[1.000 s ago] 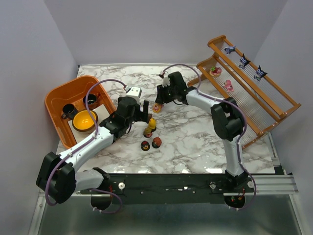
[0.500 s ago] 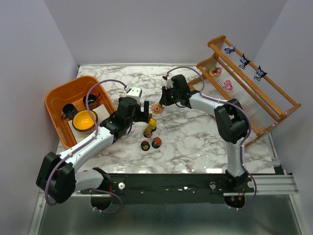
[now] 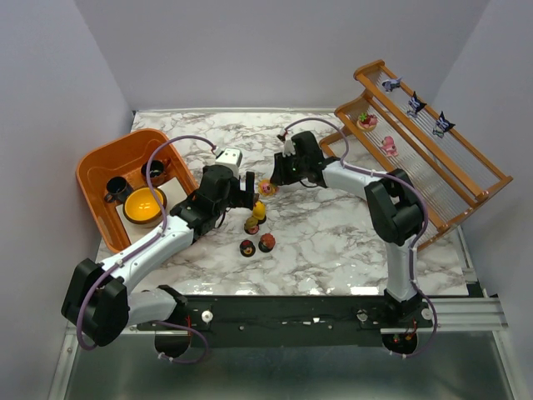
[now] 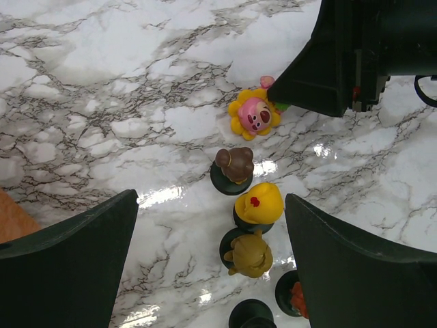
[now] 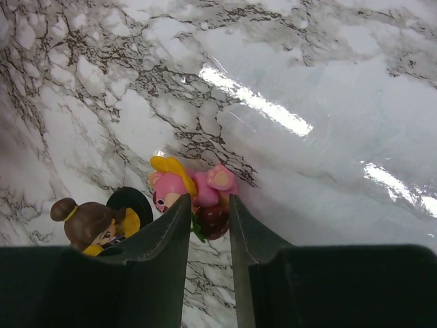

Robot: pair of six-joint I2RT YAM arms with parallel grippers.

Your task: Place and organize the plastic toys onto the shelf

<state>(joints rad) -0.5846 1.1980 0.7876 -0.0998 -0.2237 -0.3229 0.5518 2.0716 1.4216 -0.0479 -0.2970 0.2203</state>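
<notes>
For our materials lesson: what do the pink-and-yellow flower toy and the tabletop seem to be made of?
Flower toy: likely moulded plastic, smooth with a slight sheen, solid flat colours. Tabletop: marble-patterned, glossy, with sharp light reflections; real stone or laminate, cannot tell.

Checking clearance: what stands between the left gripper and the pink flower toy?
Left wrist view: a brown-haired figurine stands between left gripper and flower toy.

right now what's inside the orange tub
Two dark cups and a yellow bowl sit in the tub. Whatever lies under the bowl is covered, and the cups' insides are too dark to tell.
</notes>
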